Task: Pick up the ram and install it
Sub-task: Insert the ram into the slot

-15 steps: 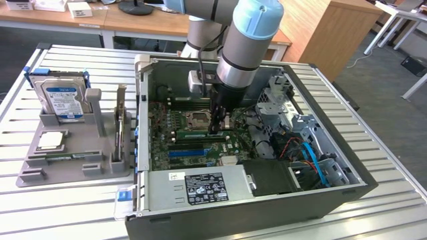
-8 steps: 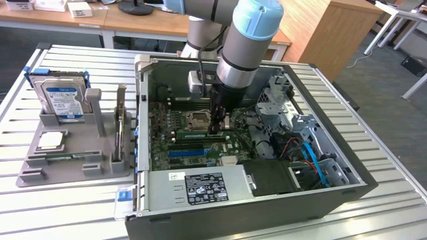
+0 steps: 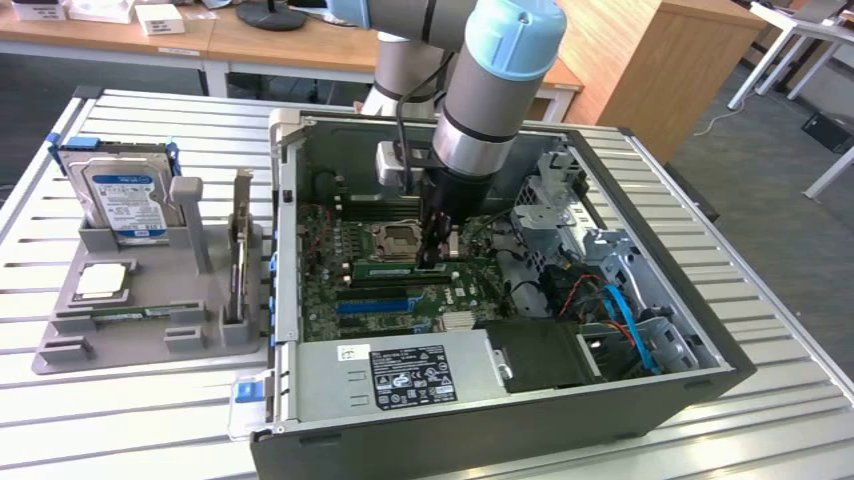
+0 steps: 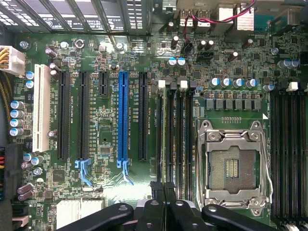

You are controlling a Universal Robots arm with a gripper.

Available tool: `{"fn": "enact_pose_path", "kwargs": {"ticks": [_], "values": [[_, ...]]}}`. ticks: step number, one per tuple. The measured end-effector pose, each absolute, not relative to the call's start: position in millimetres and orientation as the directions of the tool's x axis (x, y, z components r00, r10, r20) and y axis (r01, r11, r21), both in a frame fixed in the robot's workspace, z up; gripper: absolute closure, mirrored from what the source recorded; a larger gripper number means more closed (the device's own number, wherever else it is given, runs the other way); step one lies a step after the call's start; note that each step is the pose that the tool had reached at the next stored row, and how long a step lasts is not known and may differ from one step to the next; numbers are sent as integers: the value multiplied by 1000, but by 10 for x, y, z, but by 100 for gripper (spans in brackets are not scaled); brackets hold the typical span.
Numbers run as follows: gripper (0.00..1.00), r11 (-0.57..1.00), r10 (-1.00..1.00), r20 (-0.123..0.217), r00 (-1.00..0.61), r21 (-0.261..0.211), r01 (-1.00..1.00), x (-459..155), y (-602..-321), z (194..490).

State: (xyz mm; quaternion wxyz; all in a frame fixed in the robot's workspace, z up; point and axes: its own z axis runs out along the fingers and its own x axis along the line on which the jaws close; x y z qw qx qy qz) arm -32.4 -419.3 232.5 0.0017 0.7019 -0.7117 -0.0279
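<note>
No print on the power supply label is legible.

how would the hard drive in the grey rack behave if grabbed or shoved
The hard drive looks like a rigid metal block, so probably stiff and heavy for its size. It stands on edge in the grey rack, whose walls would likely stop a shove tipping it.

The exterior view stands back and high, looking down at a slant onto the open computer case lying on the slatted table, with desks beyond. The wrist view faces straight down, close over the motherboard. Both views share that board's CPU socket and blue slot
</note>
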Motion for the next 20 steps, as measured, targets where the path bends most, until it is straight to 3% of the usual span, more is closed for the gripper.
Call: {"fn": "enact_pose_path", "kwargs": {"ticks": [20], "values": [[89,8,-999,-37,-10,42,-999,-324,-4193,2312]]}}
